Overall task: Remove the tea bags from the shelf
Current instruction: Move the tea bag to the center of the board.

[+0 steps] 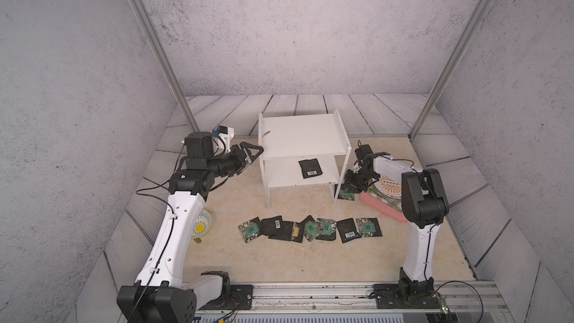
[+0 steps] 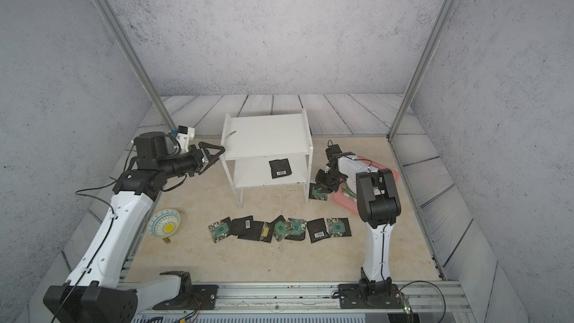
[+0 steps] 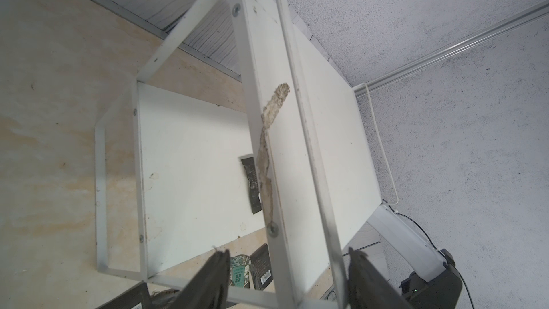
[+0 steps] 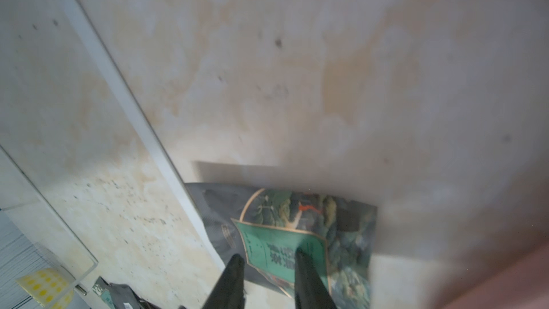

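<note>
The shelf stands at the far middle of the table, with its 2 boards in view. 1 tea bag lies flat on the lower board, barcode side up, toward the right.

The left gripper is at the shelf's left side panel, level with the top board. In the left wrist view its fingers stand wide apart with the panel's near edge between them and a clear gap on 1 side, so it grips nothing.

The right gripper points down just right of the shelf's near right leg, over a second tea bag that lies green side up at the foot of that leg. In the right wrist view its jaws are narrowly parted, with the tips on the green label. I cannot tell whether they pinch it.

A row of tea bags lies on the table on the near side of the shelf, some of them overlapping. A pink tray sits right of the second bag, and a patterned bowl sits at the left.
</note>
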{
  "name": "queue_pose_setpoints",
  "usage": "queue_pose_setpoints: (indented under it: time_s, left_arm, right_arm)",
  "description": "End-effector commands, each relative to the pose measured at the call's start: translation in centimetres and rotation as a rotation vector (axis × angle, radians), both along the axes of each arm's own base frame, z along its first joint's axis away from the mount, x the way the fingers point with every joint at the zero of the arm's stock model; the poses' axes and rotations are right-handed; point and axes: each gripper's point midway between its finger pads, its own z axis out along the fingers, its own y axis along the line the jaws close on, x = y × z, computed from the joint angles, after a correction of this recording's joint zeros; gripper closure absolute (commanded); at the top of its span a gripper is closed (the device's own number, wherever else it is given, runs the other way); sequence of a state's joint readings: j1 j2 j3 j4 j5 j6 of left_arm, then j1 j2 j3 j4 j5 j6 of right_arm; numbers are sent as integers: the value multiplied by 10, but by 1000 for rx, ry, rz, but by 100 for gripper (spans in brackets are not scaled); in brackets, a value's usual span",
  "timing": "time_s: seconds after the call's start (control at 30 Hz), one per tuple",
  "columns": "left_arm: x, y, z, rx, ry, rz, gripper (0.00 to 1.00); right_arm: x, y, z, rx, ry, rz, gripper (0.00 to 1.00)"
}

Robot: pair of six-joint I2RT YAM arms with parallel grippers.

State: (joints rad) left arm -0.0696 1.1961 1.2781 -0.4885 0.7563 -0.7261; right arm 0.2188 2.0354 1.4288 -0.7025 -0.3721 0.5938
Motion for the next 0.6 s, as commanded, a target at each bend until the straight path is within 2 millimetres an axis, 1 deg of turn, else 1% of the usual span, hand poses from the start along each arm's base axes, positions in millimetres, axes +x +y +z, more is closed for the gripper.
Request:
queue_pose_setpoints:
  time_s: [0.0,0.1,0.23,0.3,0.43,0.57]
  left_arm:
    - [-8,6,-48,53,163,23,35]
    - [-7,6,-49,54,169,25,35]
    - [-7,6,-49,58,167,27,35]
    - [-6,7,-48,58,164,29,35]
    - [-6,7,-45,58,159,29,35]
    - [-6,7,-39,60,149,26,34]
  right_arm:
    - [-28,-11,-5,-42,44,5,67]
    - [-41,-11,0,-28,38,5,67]
    - [-52,-15,17,-27,4,4,67]
    - [-49,-15,33,-25,-35,9,65]
    - [-37,-13,66,-18,-106,26,64]
    - [-29,-9,93,4,-166,38,60]
